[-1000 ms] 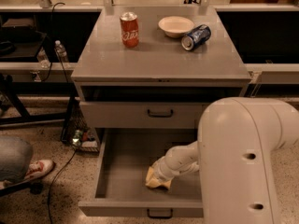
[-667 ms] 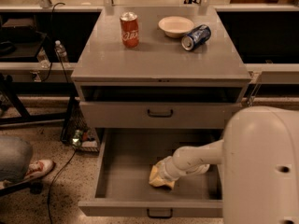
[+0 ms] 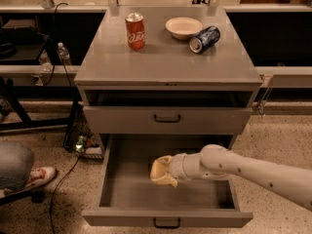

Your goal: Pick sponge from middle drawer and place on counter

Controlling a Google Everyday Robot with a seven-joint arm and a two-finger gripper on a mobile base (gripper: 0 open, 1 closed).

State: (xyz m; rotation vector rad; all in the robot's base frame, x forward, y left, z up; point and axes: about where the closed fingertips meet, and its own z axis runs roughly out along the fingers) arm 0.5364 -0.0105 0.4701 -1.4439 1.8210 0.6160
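The middle drawer, a wide grey tray, is pulled open at the bottom of the cabinet. My gripper reaches in from the right, over the drawer's middle, on the end of my cream arm. It is shut on the pale yellow sponge, which sits at its tip a little above the drawer floor. The counter is the flat grey top above, well above the gripper.
On the counter stand a red soda can, a white bowl and a blue can lying on its side. The drawer above is closed. A person's shoe and cables lie on the floor at the left.
The gripper has risen a little from the drawer floor with the sponge in it, and the arm has swung lower and further right in view.
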